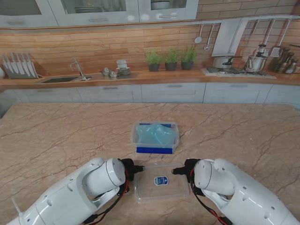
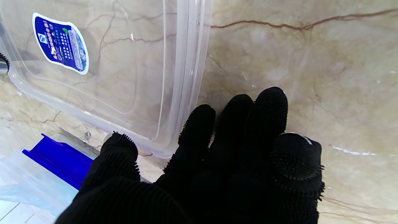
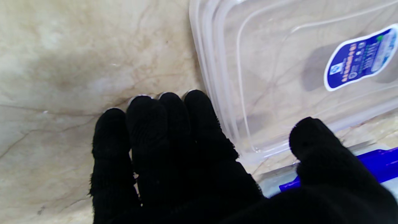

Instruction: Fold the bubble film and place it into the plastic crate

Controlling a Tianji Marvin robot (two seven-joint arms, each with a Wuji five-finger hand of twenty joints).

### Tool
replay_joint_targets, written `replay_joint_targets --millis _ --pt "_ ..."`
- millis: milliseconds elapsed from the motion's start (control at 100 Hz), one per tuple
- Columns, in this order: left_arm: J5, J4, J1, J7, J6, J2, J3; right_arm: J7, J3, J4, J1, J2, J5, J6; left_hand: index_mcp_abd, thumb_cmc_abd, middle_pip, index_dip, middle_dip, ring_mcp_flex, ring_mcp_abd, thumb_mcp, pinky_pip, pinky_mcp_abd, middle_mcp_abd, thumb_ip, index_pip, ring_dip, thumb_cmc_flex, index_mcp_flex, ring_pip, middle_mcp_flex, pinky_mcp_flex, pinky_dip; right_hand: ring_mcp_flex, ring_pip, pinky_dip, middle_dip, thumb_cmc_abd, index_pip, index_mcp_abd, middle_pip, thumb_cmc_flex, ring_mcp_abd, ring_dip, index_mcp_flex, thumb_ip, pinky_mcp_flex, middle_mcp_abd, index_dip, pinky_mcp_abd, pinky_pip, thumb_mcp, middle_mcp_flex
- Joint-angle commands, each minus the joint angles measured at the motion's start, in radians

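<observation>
- On the marble table (image 1: 56, 136), near its middle, sits the clear plastic crate (image 1: 155, 137) with a blue clip (image 1: 154, 150) along its near wall.
- Bubble film (image 1: 157, 133), pale blue and bunched, lies inside the crate; its fold state cannot be judged from the stand view.
- Clear lid (image 1: 161, 182) with a blue-and-white sticker (image 1: 161, 180) lies flat on the table at 6 o'clock from the crate, just beside it and nearer to me.
- Left hand (image 1: 131, 169), black-gloved, is at 9 o'clock of the lid, beside its left edge. Left wrist view: fingers (image 2: 267, 115) extended and close together on the marble beside the lid's (image 2: 124, 77) rim, thumb (image 2: 119, 149) apart at the lid corner. Nothing is held; contact with the rim cannot be confirmed.
- Right hand (image 1: 186, 170), black-gloved, is at 3 o'clock of the lid, beside its right edge. Right wrist view: four fingers (image 3: 168, 118) straight and side by side on the marble next to the rim of the lid (image 3: 279, 68), thumb (image 3: 311, 137) spread over the lid corner. Nothing is held.
- Both wrist views show the blue clip (image 2: 56, 158) (image 3: 367, 165) at the picture edge, beyond the lid corner.
</observation>
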Motion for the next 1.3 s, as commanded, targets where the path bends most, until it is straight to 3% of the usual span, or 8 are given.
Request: replay_joint_targets --millis 0,110,530,940,1290 --pt "-0.006 0.018 0.04 -0.016 0.004 0.002 0.009 0.016 -0.011 0.023 -0.033 -0.012 0.023 -0.015 -0.029 0.038 -0.164 -0.136 -0.07 -0.035 0.07 -0.01 0.019 -0.03 0.052 0.034 -0.246 0.007 0.007 -0.05 -0.009 -0.074 -0.004 0.021 0.057 0.053 0.038 0.014 0.041 -0.348 -0.121 0.046 -0.017 0.053 0.012 -0.074 0.021 0.005 0.087 -0.092 -0.062 0.133 -0.008 0.024" --pt "0.011 -0.009 0.063 -0.022 -0.017 0.008 -0.013 0.02 0.01 0.008 -0.05 -0.014 0.034 -0.034 -0.048 0.037 -0.165 -0.11 -0.072 -0.037 0.061 -0.01 0.007 -0.026 0.042 0.034 -0.194 0.005 0.009 -0.049 -0.018 -0.065 -0.011 0.03 0.057 0.054 0.037 0.014 0.042 -0.345 -0.125 0.046 -0.015 0.056 0.012 -0.069 0.021 0.005 0.088 -0.093 -0.062 0.133 -0.008 0.026" --pt "0.032 -0.069 0.141 0.017 -0.102 -0.008 -0.084 0.011 0.105 -0.058 -0.141 -0.031 0.026 -0.115 -0.075 0.027 -0.24 -0.089 -0.107 -0.096 0.059 -0.008 -0.082 0.009 0.012 0.033 -0.177 -0.026 0.02 -0.043 -0.113 -0.08 -0.096 0.049 0.063 0.056 0.034 0.014 0.041 -0.339 -0.138 0.048 -0.01 0.056 0.013 -0.059 0.022 0.004 0.087 -0.097 -0.061 0.133 -0.011 0.035" --pt "0.021 -0.127 0.213 0.06 -0.148 -0.022 -0.157 -0.026 0.164 -0.094 -0.2 -0.049 0.032 -0.178 -0.058 0.006 -0.262 -0.087 -0.118 -0.112 0.068 -0.006 -0.157 0.054 0.032 0.033 -0.188 -0.054 0.042 -0.012 -0.159 -0.066 -0.12 0.051 0.059 0.053 0.031 0.012 0.035 -0.36 -0.131 0.045 -0.007 0.057 0.013 -0.075 0.023 0.001 0.089 -0.118 -0.058 0.127 -0.011 0.031" --pt "0.008 -0.168 0.258 0.072 -0.191 -0.025 -0.205 -0.061 0.207 -0.14 -0.254 -0.063 0.037 -0.238 -0.063 -0.003 -0.271 -0.086 -0.125 -0.096 0.058 -0.004 -0.175 0.083 0.019 0.035 -0.189 -0.066 0.043 0.023 -0.176 -0.035 -0.108 0.056 0.06 0.052 0.03 0.01 0.029 -0.385 -0.125 0.044 -0.004 0.057 0.014 -0.092 0.024 0.002 0.089 -0.147 -0.055 0.127 -0.009 0.034"
